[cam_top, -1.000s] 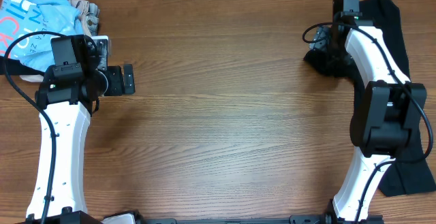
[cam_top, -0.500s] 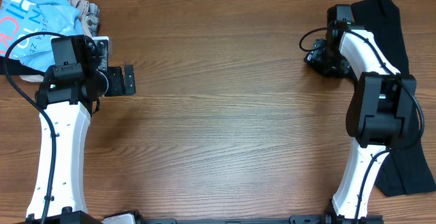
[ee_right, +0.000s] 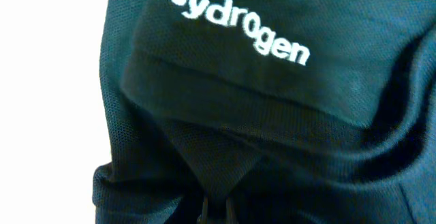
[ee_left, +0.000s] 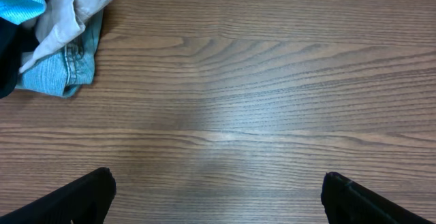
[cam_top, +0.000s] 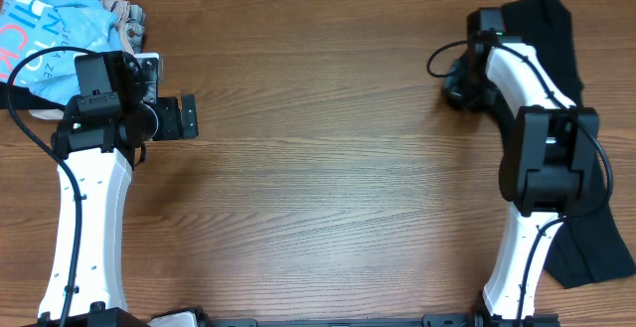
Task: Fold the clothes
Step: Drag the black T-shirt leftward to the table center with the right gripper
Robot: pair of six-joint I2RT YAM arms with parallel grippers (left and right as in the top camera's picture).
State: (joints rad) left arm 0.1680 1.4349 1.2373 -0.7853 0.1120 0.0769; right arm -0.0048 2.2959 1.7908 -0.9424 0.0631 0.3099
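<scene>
Item: black T-shirt, crumpled and unfolded along the right edge of the table. The right pincer is closed, pinching its fabric. The left pincer is wide open and empty, upper left. No fold made; all folding remains.

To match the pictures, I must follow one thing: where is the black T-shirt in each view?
Overhead: black T-shirt along the right edge.
Left wrist: not in it.
Right wrist: fills the frame.
Shared landmark: the right gripper at its cloth, seen overhead and in the right wrist view.
</scene>
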